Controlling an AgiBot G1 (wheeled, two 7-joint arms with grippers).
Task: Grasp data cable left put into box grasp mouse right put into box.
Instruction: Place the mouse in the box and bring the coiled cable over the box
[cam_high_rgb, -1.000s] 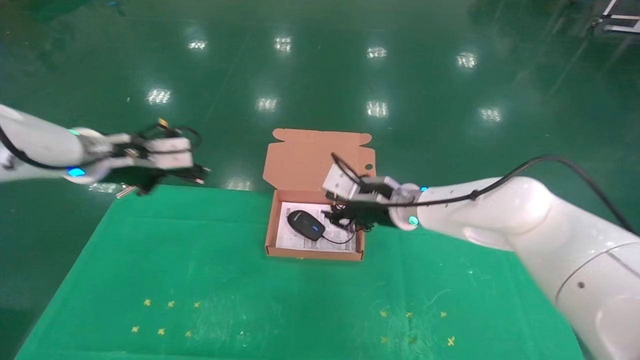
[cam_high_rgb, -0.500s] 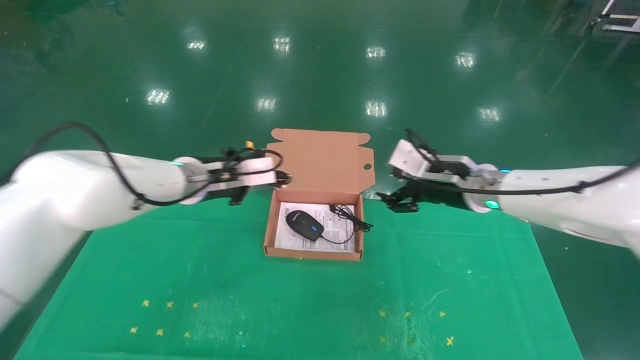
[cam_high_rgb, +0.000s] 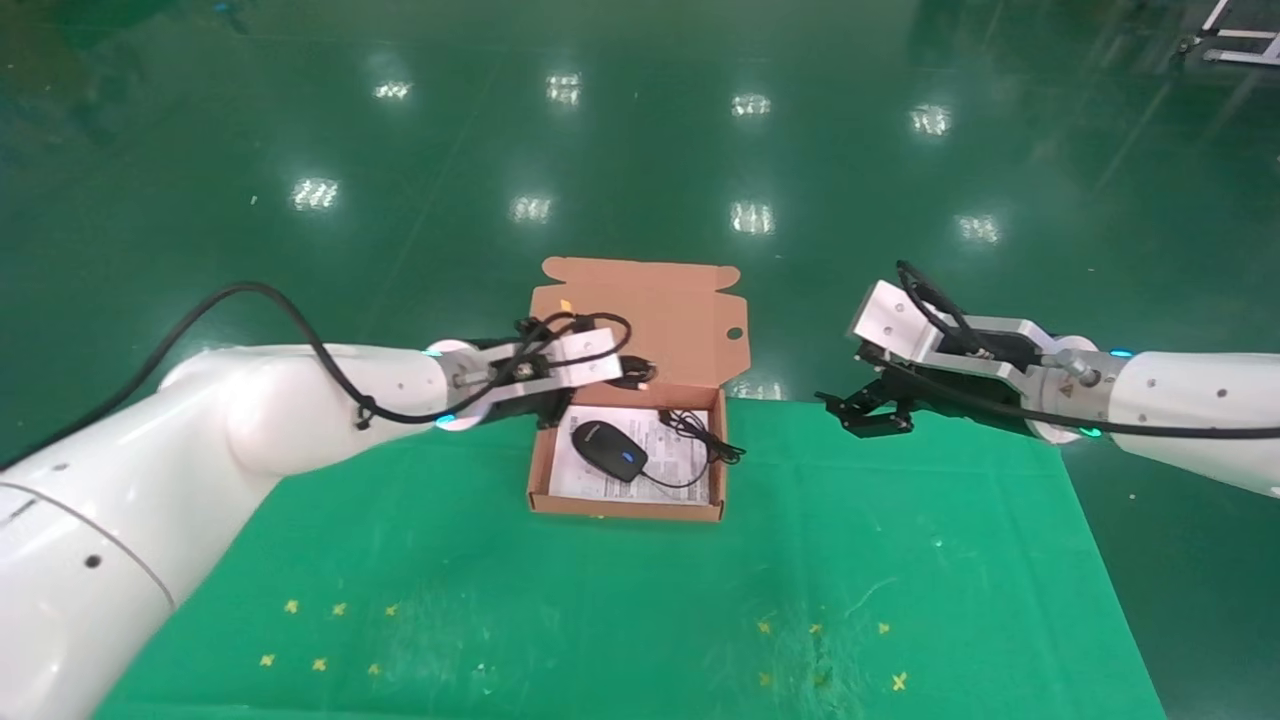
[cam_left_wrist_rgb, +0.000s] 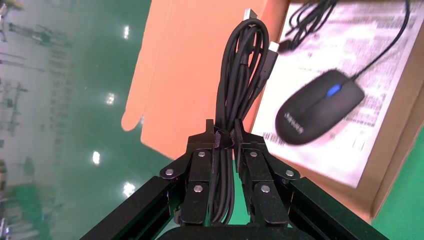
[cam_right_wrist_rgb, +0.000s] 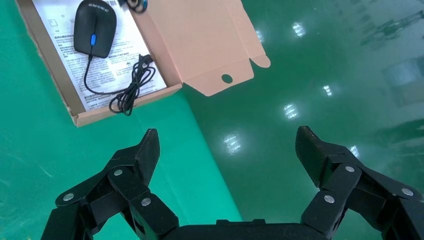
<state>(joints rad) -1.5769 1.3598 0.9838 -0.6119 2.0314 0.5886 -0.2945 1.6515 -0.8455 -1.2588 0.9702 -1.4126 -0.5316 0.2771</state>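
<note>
The brown box (cam_high_rgb: 625, 508) lies open at the table's back middle, its lid (cam_high_rgb: 640, 320) folded back. The black mouse (cam_high_rgb: 610, 450) with its blue spot rests on the white sheet inside, and its thin cord (cam_high_rgb: 700, 435) is bunched by the box's right wall. My left gripper (cam_high_rgb: 585, 390) is shut on the bundled data cable (cam_high_rgb: 635, 375) and holds it over the box's back left corner. In the left wrist view the jaws (cam_left_wrist_rgb: 224, 135) pinch the cable (cam_left_wrist_rgb: 245, 75), whose plug ends point past the mouse (cam_left_wrist_rgb: 320, 112). My right gripper (cam_high_rgb: 865, 415) is open and empty, right of the box.
A green cloth (cam_high_rgb: 620, 600) covers the table, with small yellow marks near its front. The table's back edge runs just behind the box, and the shiny green floor (cam_high_rgb: 640, 150) lies beyond it. The right wrist view shows the box (cam_right_wrist_rgb: 125, 107) and the mouse (cam_right_wrist_rgb: 95, 27) well ahead of the open jaws (cam_right_wrist_rgb: 227, 137).
My left arm has swung in from the far left with the cable to the box's back left. My right gripper has drawn back from the box to the right, leaving the mouse inside.
</note>
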